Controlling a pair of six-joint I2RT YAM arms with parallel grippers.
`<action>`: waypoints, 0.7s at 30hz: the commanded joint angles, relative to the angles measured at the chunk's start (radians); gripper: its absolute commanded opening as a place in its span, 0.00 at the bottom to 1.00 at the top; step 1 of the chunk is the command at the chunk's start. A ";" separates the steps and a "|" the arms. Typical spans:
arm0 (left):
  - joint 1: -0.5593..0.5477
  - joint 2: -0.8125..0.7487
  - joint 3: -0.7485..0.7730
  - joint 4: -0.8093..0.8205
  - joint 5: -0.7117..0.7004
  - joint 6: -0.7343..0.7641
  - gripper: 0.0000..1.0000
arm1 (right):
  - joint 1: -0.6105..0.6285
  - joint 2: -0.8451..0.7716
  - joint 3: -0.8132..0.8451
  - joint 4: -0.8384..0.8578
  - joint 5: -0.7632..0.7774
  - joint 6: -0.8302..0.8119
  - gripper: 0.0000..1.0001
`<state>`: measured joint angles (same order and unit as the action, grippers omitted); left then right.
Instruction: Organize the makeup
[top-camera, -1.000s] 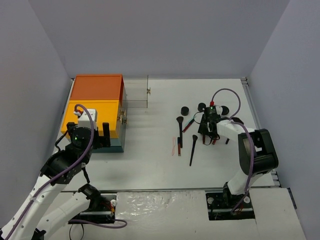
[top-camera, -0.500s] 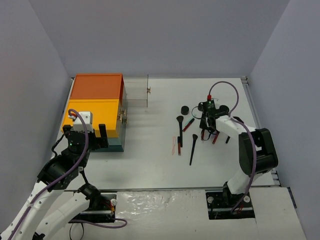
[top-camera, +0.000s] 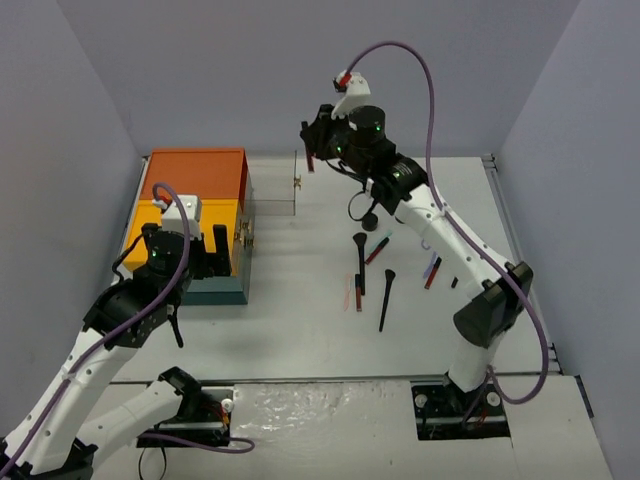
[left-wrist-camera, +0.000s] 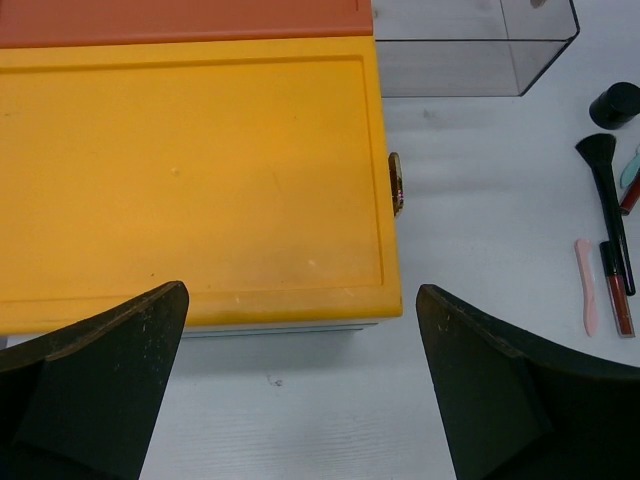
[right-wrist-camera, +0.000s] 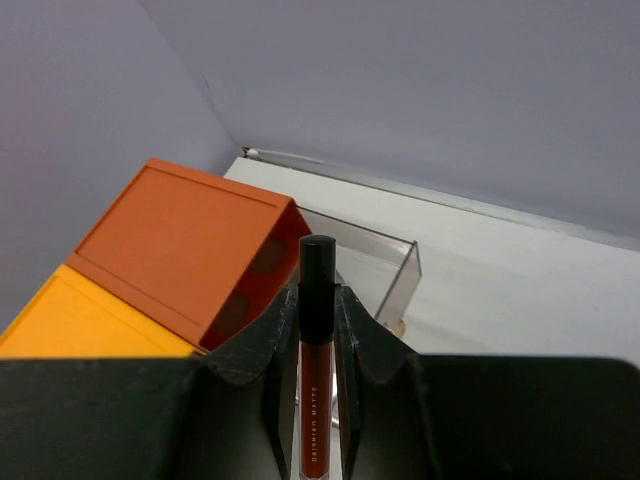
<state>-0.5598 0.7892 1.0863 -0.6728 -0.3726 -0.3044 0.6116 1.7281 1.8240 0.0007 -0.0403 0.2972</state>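
**Setting the red tube into the clear tray**

The right jaws are clamped on a red tube (right-wrist-camera: 316, 385) with a black cap. They grip its body on both sides, and the cap sticks out past the fingertips. In the overhead view the tube (top-camera: 311, 159) hangs well above the bench, just to the right of the tray (top-camera: 274, 188). From the wrist, the tray (right-wrist-camera: 372, 258) lies beyond and below the cap. The step in hand looks like carrying this tube to the tray and setting it inside.

To do it well:
- Bring the tube over the tray's open middle before going down, because the clear walls are thin and hard to see.
- Tilt the tube so it lies along the tray's long side, then lower it until it is close to the floor. Dropped from this height, it would likely bounce or roll.
- Open the jaws only a little, then lift straight up so the fingers do not catch a wall and drag the tray.

The left jaws stand wide open and hold nothing. They hover over the yellow lid of the box (left-wrist-camera: 190, 170), left of the tray, where they do not block the route.

Waiting on the bench to the right of the tray are the brushes (top-camera: 360, 262), a jar (top-camera: 369, 220) and several sticks (top-camera: 432, 272).
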 joint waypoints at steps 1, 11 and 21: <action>0.008 0.032 0.066 -0.016 0.038 -0.046 0.97 | 0.031 0.158 0.160 0.129 -0.049 0.051 0.00; 0.008 -0.005 0.042 -0.063 0.047 -0.095 0.97 | 0.073 0.368 0.243 0.316 -0.018 0.087 0.15; 0.009 -0.043 0.022 -0.076 0.033 -0.104 0.97 | 0.071 0.296 0.176 0.270 0.106 0.015 0.57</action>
<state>-0.5598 0.7495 1.0981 -0.7750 -0.3298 -0.3959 0.6820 2.1631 2.0370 0.1800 -0.0328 0.3556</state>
